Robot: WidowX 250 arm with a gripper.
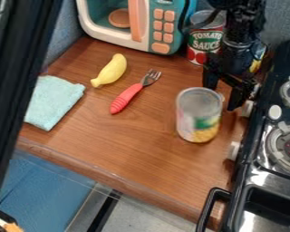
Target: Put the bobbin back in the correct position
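Bobbin (274, 112), seemingly the white knob (274, 112) near the gripper (222, 96) with fingers spread, is best pinched squarely, the can (199, 115) left unbumped.

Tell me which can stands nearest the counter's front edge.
The green-and-yellow can; the red tomato can and the can partly behind the arm stand farther back.

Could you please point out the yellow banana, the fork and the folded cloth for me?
Yellow banana (111, 70): camera view, middle of its curved body.
Fork (126, 97): camera view, on its red handle.
Folded cloth (52, 102): camera view, middle of its upper face.
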